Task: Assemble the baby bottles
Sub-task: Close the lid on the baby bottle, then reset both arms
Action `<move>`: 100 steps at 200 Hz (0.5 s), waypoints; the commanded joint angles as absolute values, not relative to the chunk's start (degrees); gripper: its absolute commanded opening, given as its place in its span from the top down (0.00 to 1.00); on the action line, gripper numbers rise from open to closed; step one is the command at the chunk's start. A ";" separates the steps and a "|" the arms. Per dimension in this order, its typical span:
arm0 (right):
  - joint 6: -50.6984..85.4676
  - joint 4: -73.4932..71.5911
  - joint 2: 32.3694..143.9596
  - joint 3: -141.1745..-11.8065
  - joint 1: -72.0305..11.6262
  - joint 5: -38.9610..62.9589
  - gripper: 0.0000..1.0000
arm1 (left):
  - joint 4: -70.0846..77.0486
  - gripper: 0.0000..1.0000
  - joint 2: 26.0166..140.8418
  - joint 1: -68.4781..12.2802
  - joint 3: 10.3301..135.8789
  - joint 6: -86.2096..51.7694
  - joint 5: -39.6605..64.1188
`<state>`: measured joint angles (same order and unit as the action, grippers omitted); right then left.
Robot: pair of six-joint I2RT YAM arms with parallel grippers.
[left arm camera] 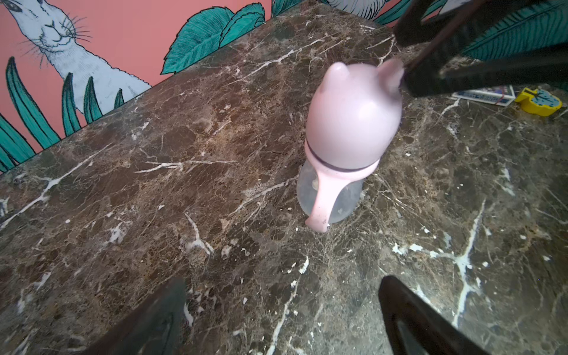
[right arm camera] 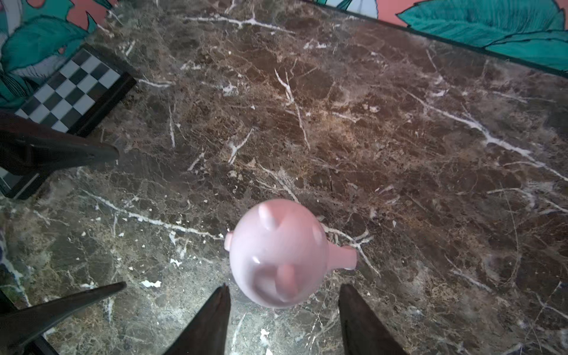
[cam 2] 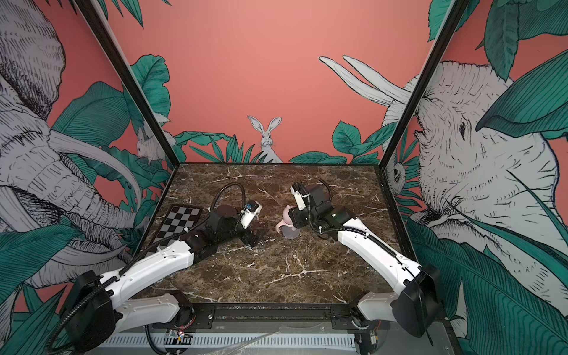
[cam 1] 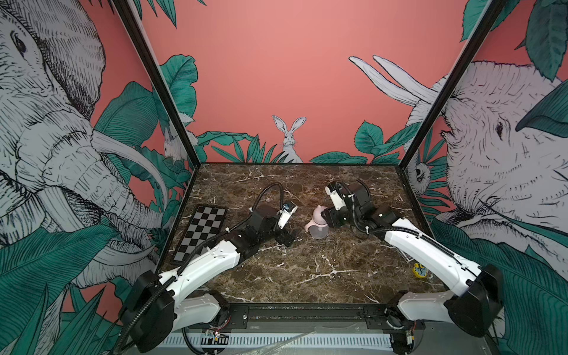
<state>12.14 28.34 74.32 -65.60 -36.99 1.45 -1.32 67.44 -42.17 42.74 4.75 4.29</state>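
One bottle (right arm camera: 276, 246) stands just beside right claw (right arm camera: 284, 286).

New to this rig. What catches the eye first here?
The pink eared dome cap tops the upright baby bottle, which stands mid-way on the dark marble table. The right pincer sits right at the cap with its jaws apart, not clamping it; the left pincer gapes empty nearby. A checkerboard lies at the table's left edge, under loud jungle murals.

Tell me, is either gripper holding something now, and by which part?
Nothing is held. The right gripper stands open at the pink cap of the bottle; the left gripper is open, apart from it.
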 commanded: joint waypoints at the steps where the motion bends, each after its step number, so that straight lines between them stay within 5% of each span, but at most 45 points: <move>1: 10.91 28.74 69.65 -66.57 -36.42 -0.97 0.33 | -4.06 0.01 65.28 -41.75 44.30 6.54 1.00; 70: 5.37 19.36 58.87 -53.34 -27.65 -14.65 0.01 | -1.58 0.00 67.52 -27.15 41.81 4.69 -4.47; 100: 2.70 10.55 58.79 -45.12 -20.18 -17.27 0.00 | 9.69 0.00 68.41 -18.80 33.44 5.42 -7.40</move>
<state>5.76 19.57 58.39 -49.67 -25.06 -12.12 0.91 67.83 -23.68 39.20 5.34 -4.25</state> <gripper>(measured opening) 0.994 0.995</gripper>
